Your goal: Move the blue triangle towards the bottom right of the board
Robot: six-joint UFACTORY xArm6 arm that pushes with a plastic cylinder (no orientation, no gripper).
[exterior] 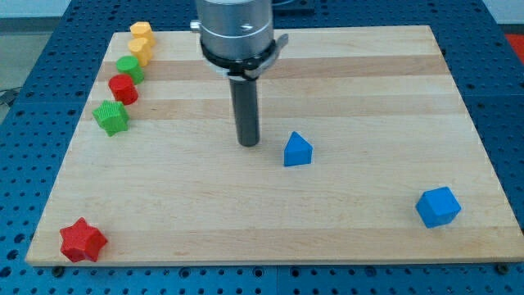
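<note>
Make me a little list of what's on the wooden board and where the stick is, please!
board: wooden board on a blue holed table
my tip: just left of the blue triangle, small gap showing
blue cube: near bottom right
red star: bottom left corner
left edge row, top to bottom: two yellow blocks, green block, red block, green star

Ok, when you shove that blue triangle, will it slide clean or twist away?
The blue triangle sits flat on the smooth wooden board, so it should slide rather than roll or tip. It looks small and rigid, probably light. My tip stands at its left; a push against its angled faces may turn it sideways.
</note>
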